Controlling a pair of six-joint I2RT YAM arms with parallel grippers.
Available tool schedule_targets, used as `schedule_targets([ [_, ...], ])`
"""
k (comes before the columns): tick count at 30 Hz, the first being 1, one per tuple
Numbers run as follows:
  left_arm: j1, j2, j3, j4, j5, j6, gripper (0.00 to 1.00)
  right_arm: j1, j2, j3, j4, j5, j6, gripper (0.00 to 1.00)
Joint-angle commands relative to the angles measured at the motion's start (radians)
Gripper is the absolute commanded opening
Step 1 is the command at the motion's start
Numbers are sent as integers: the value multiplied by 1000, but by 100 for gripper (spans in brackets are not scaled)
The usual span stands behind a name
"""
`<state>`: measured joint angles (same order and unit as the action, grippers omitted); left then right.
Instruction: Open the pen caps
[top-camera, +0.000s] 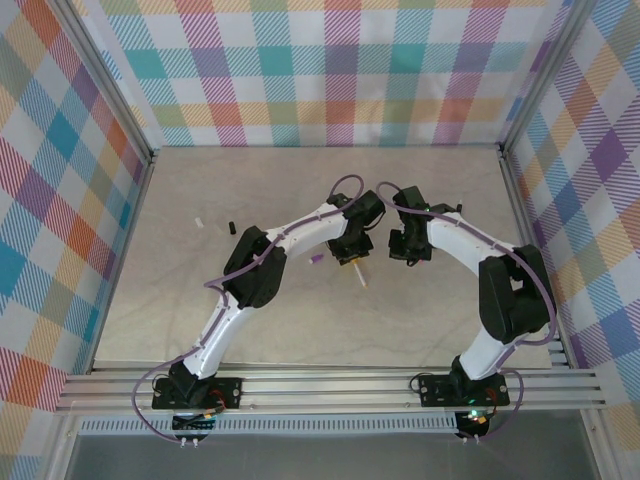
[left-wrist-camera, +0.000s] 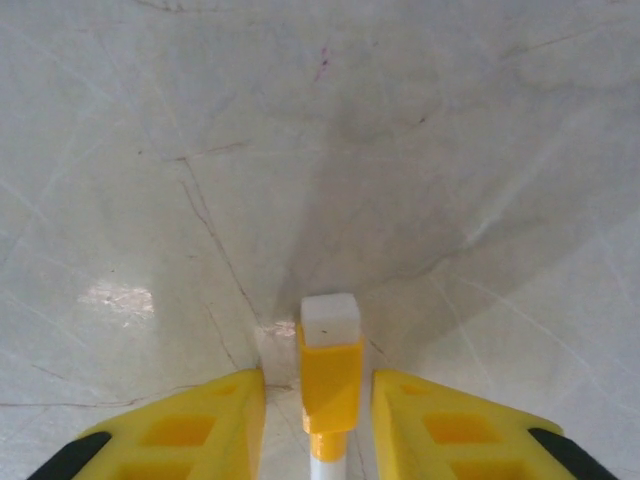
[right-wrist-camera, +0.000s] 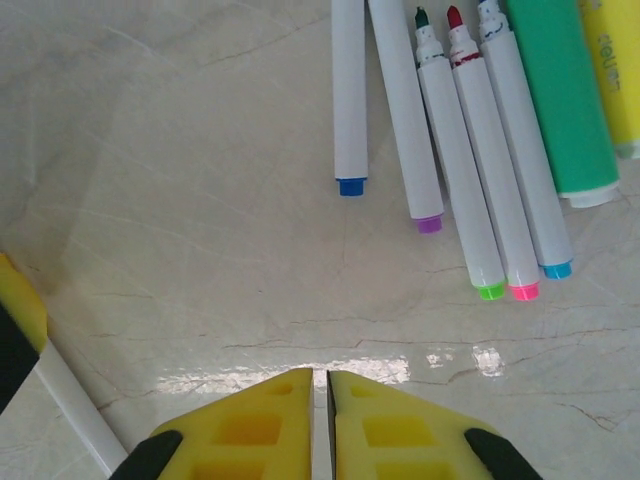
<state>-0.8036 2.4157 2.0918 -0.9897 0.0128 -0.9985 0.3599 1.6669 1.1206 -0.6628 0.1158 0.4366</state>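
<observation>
A slim white pen with a squared yellow cap (left-wrist-camera: 330, 385) and a white end lies between the fingers of my left gripper (left-wrist-camera: 320, 375). The jaws are open, with a gap on each side of the cap. From above, that pen (top-camera: 358, 273) sticks out below the left gripper (top-camera: 350, 252). My right gripper (right-wrist-camera: 322, 375) is shut on nothing, hovering over bare table short of a row of several pens (right-wrist-camera: 455, 150). Three of them show uncapped tips. A green marker (right-wrist-camera: 560, 100) and a yellow marker (right-wrist-camera: 615, 70) lie beside the row. A loose purple cap (top-camera: 317, 258) lies left of the left gripper.
A small black piece (top-camera: 230, 228) and a small white piece (top-camera: 199, 221) lie at the table's left. Checked walls with metal posts enclose the table (top-camera: 300, 190). The right gripper (top-camera: 405, 252) sits close to the left one at mid-table.
</observation>
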Motion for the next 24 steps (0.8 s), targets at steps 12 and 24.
schedule_targets([
  [12,14,37,10,-30,56,36,6,-5,-28,-45,64,-156,-12,10],
  [24,49,-35,0,9,112,77,5,0,-57,-143,248,-503,21,12],
])
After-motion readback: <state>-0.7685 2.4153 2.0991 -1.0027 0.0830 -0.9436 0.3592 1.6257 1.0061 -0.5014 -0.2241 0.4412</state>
